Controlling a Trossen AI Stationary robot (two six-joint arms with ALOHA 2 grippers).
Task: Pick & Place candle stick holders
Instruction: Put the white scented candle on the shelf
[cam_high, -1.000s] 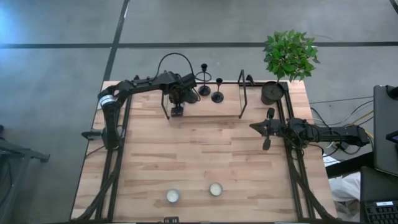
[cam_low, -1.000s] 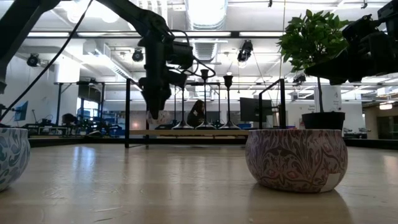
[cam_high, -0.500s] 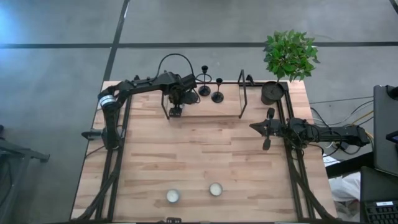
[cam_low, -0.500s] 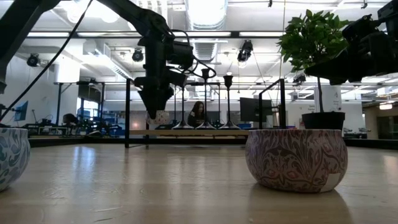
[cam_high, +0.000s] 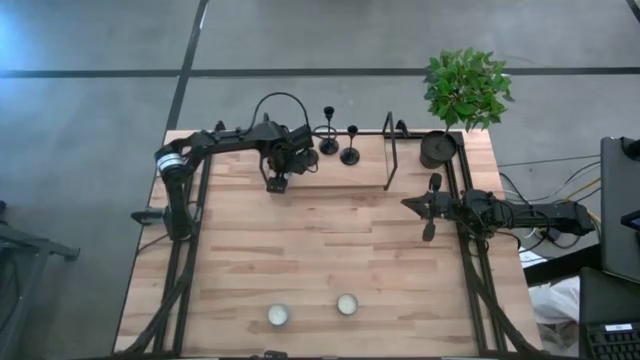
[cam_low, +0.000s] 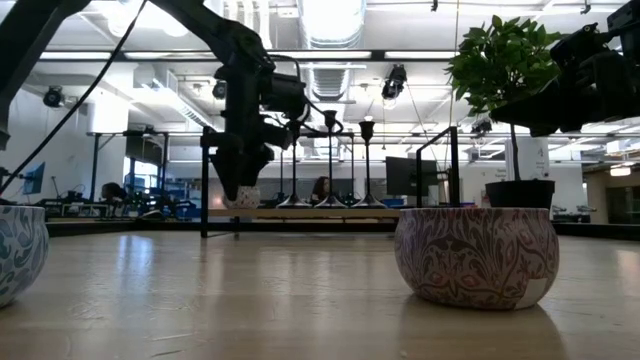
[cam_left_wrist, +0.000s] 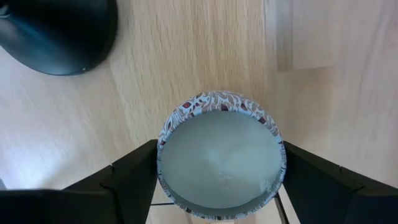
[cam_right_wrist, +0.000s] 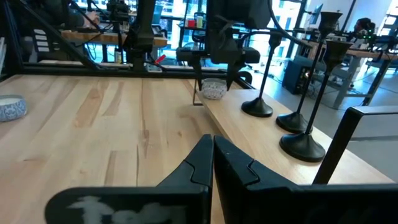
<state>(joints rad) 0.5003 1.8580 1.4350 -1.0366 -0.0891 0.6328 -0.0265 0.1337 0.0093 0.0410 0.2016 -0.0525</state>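
The left gripper clamps a patterned candle cup near the desk's far edge; the candle stick holders appear unmoved, while the right gripper waits closed.

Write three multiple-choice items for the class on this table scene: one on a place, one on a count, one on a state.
1. Where do the candle stick holders stand?
A. On the raised wooden shelf
B. On the floor
C. Beside the two cups at the table's near edge

2. How many candle stick holders does the right wrist view show?
A. One
B. Three
C. Five

3. What is the left gripper doing?
A. Hanging open and empty
B. Gripping a plant leaf
C. Gripping a patterned candle cup

Answers:
1 A: the candle stick holders have their bases on the shelf.
2 B: three stems rise in a row.
3 C: the left gripper has a finger on each side of the candle cup.

The right gripper waits shut at the table's right side.
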